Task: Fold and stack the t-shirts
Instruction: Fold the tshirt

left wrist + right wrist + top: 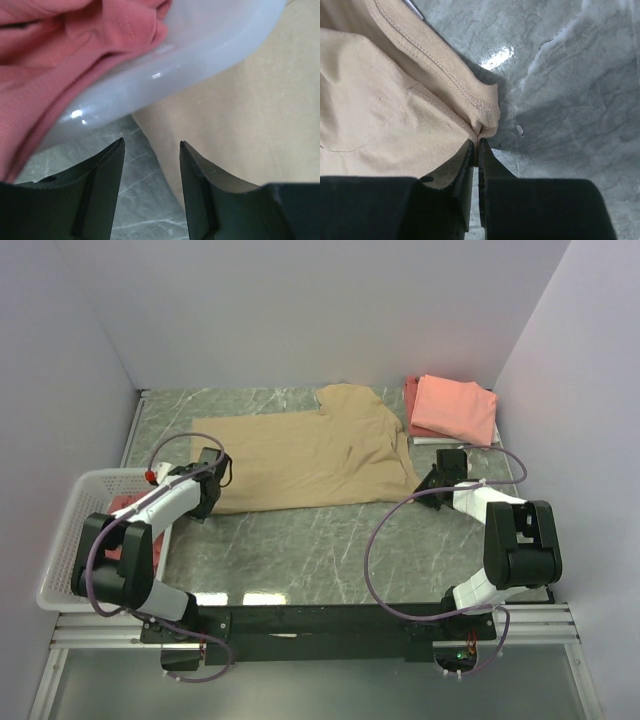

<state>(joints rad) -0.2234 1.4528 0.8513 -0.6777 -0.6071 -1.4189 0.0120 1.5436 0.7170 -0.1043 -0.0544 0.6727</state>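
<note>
A tan t-shirt (pixel 300 450) lies spread on the marble table. My right gripper (pixel 436 476) is shut on its near right corner; the right wrist view shows the hem (pixel 470 95) pinched between the jaws (pixel 477 141). My left gripper (pixel 212 480) is open at the shirt's near left corner; in the left wrist view it (pixel 151 144) straddles the tan shirt's edge (pixel 235 120) over the table, holding nothing. A folded pink t-shirt (pixel 455 408) lies at the back right. Another pink shirt (pixel 60 45) sits in the white basket (pixel 200 55).
The white basket (pixel 75 540) stands at the left edge, right beside my left gripper. Grey walls enclose the table on three sides. A white sheet (pixel 430 440) pokes out under the folded pink shirt.
</note>
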